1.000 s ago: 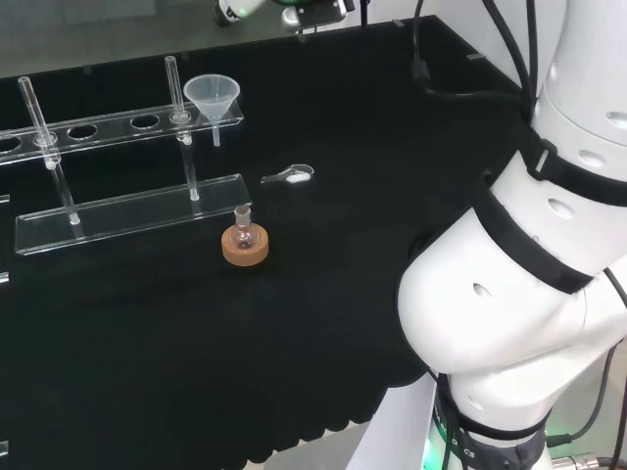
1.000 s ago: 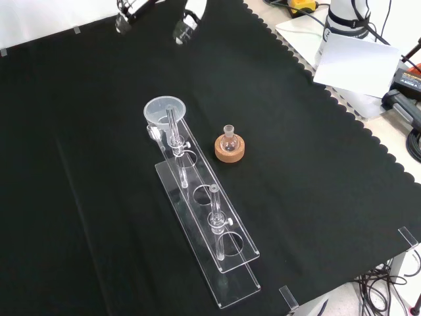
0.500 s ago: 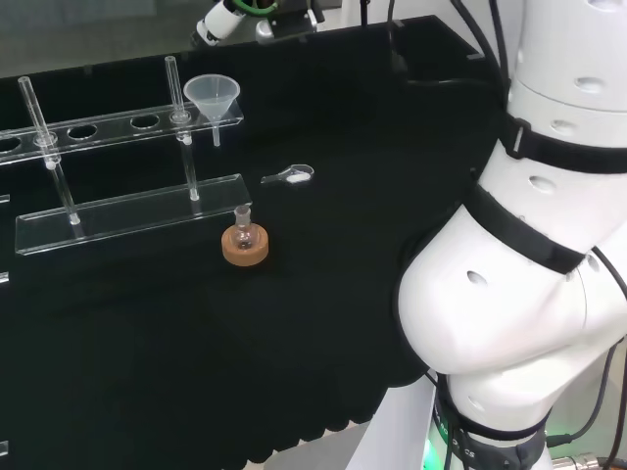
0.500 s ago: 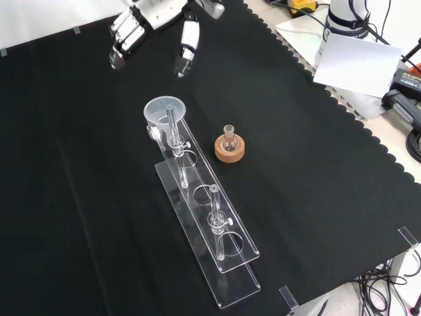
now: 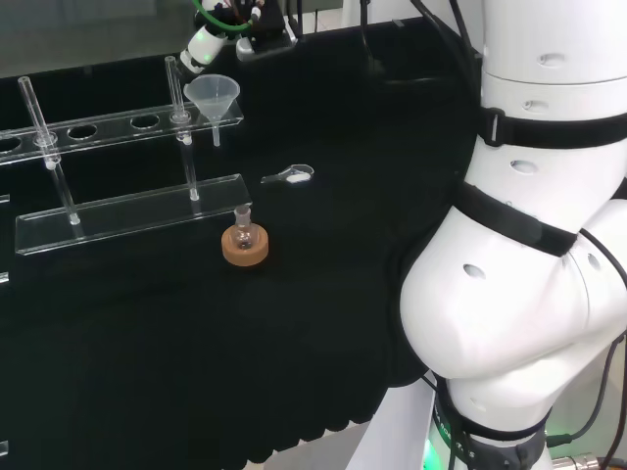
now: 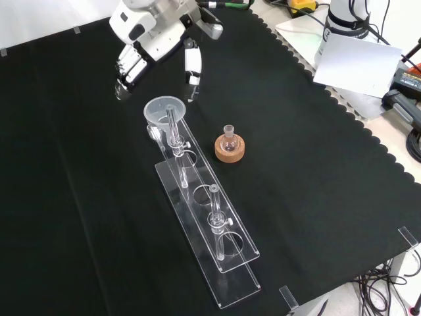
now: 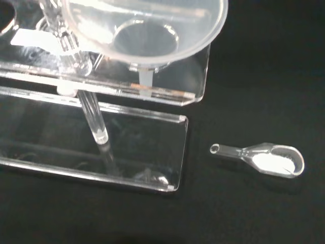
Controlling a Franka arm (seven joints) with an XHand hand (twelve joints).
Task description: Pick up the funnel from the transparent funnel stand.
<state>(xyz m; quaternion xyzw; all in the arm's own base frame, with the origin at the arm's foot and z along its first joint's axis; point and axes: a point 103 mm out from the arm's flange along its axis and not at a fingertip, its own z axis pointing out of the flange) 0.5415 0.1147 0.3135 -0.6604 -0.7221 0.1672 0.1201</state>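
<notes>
A clear funnel [image 5: 212, 95] sits in the end hole of the transparent stand [image 5: 108, 125], its stem hanging below the upper shelf. In the front view the funnel [image 6: 164, 110] is at the far end of the stand [image 6: 223, 273]. The black and white hand [image 6: 154, 33] hovers just beyond the funnel, open, with fingers [image 6: 125, 69] on one side and the thumb [image 6: 193, 64] on the other, touching nothing. In the head view the hand [image 5: 206, 41] is just behind the funnel. The wrist view looks down into the funnel [image 7: 147, 25] from close by.
Two glass tubes [image 5: 35, 110] stand upright in the stand. A small round flask on a cork ring [image 6: 229, 145] stands beside the stand. A clear spoon with white powder [image 7: 264, 158] lies on the cloth near the funnel end. The arm's white links [image 5: 519, 274] fill the head view's right.
The hand has come down from the far edge of the cloth to just above and behind the funnel. Its fingers stay spread. The ware has not moved.
</notes>
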